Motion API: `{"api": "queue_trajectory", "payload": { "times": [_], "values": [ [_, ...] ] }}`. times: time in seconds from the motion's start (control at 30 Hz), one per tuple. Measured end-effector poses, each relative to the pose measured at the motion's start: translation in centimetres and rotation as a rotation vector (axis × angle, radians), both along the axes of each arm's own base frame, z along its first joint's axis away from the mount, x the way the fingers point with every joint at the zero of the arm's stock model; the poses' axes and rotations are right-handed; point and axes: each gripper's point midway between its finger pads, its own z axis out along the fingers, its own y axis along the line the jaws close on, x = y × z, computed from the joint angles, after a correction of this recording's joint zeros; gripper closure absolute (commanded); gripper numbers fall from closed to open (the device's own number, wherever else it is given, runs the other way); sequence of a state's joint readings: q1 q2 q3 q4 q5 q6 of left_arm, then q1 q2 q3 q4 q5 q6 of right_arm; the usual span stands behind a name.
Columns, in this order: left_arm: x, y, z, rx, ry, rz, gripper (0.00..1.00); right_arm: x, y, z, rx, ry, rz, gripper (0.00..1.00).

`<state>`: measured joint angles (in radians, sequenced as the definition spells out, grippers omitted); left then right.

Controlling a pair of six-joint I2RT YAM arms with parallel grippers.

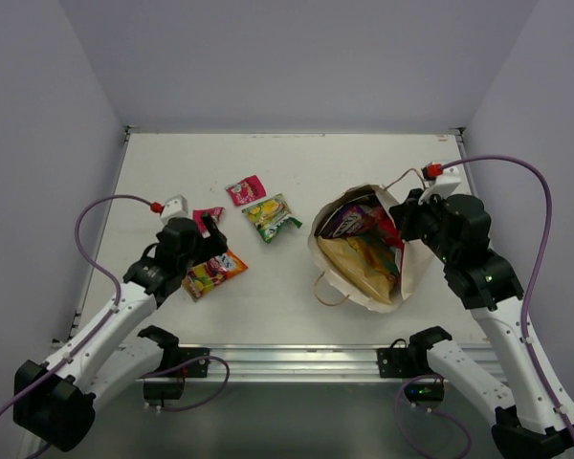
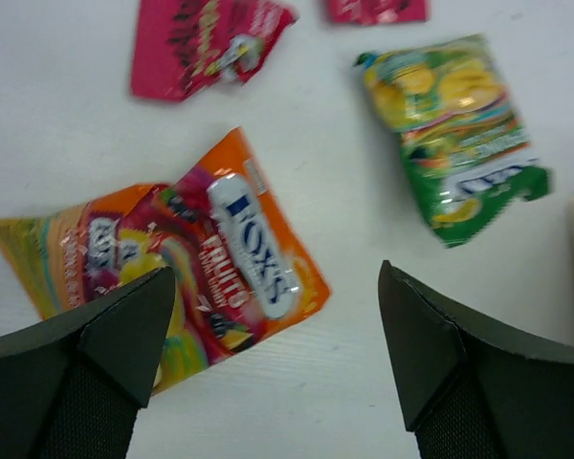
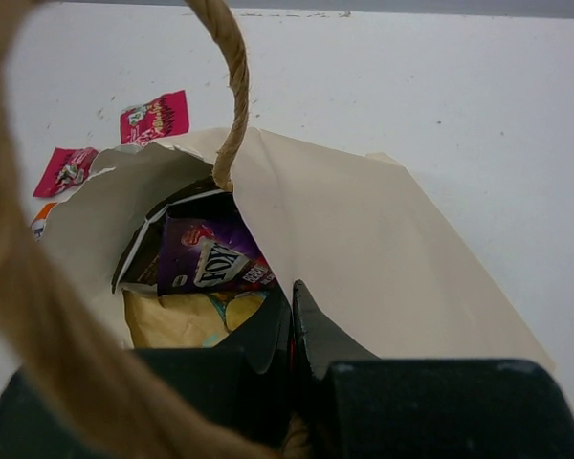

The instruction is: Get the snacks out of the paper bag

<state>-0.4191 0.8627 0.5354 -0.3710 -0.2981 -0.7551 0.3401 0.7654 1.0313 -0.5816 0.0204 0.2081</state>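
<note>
The cream paper bag (image 1: 414,278) stands upright, its mouth facing up. My right gripper (image 1: 402,226) is shut on the bag's upper rim (image 3: 364,249), and a brown cord handle (image 3: 231,86) loops over the wrist. Inside the bag show a purple packet (image 3: 210,258) and a tan pouch (image 3: 177,320). My left gripper (image 2: 277,277) hangs open and empty just above an orange-yellow packet (image 2: 201,277) that lies flat on the table. Also lying out on the table are a green-yellow packet (image 2: 454,134), a red one (image 2: 201,43) and a pink one (image 1: 245,189).
The white table ends at grey walls on the left, right and back. The bag's second cord handle (image 1: 327,290) sticks out from the bag's left rim. Purple cables arc over both arms.
</note>
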Motion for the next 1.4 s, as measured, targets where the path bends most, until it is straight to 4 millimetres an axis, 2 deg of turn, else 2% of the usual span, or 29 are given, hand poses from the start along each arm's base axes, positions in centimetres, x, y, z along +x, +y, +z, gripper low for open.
{"api": "queue_trajectory", "payload": {
  "times": [0.1, 0.17, 0.23, 0.3, 0.37, 0.47, 0.6, 0.7, 0.8, 1.0, 1.17, 1.4],
  "values": [
    [2.1, -2.6, 6.1, -0.054, -0.106, -0.111, 0.10, 0.0, 0.3, -0.1, 0.004, 0.004, 0.015, 0.98],
    [3.3, -5.6, 10.9, -0.089, -0.196, -0.225, 0.10, 0.0, 0.4, -0.1, 0.006, 0.006, 0.022, 0.98],
    [3.3, -10.4, 15.3, -0.102, -0.275, -0.396, 0.10, 0.0, 0.6, -0.1, 0.008, 0.006, 0.029, 0.98],
    [2.1, -15.7, 18.3, -0.105, -0.337, -0.570, 0.11, 0.1, 0.7, -0.2, 0.008, 0.009, 0.033, 0.98],
    [-0.1, -20.9, 19.7, -0.097, -0.369, -0.750, 0.12, 0.1, 0.7, -0.1, 0.009, 0.009, 0.036, 0.98],
    [-3.2, -25.8, 20.0, -0.068, -0.403, -0.943, 0.16, 0.1, 0.7, -0.1, 0.009, 0.009, 0.036, 0.98],
    [-5.8, -29.4, 19.9, -0.046, -0.430, -1.103, 0.18, 0.0, 0.7, -0.1, 0.009, 0.009, 0.036, 0.98],
    [-6.4, -31.6, 20.4, -0.045, -0.451, -1.160, 0.18, 0.0, 0.7, -0.1, 0.010, 0.009, 0.036, 0.98],
    [-5.8, -33.0, 20.1, -0.029, -0.448, -1.168, 0.18, 0.0, 0.7, -0.1, 0.010, 0.010, 0.036, 0.98],
    [-3.0, -34.3, 16.9, 0.076, -0.379, -1.096, 0.17, 0.0, 0.7, -0.1, 0.010, 0.009, 0.038, 0.98],
    [-1.2, -33.8, 14.5, 0.163, -0.329, -1.025, 0.17, -0.1, 0.8, 0.0, 0.011, 0.008, 0.041, 0.98],
    [0.5, -33.4, 14.3, 0.199, -0.322, -0.967, 0.18, -0.1, 0.8, -0.1, 0.010, 0.011, 0.044, 0.97]
  ]
}}
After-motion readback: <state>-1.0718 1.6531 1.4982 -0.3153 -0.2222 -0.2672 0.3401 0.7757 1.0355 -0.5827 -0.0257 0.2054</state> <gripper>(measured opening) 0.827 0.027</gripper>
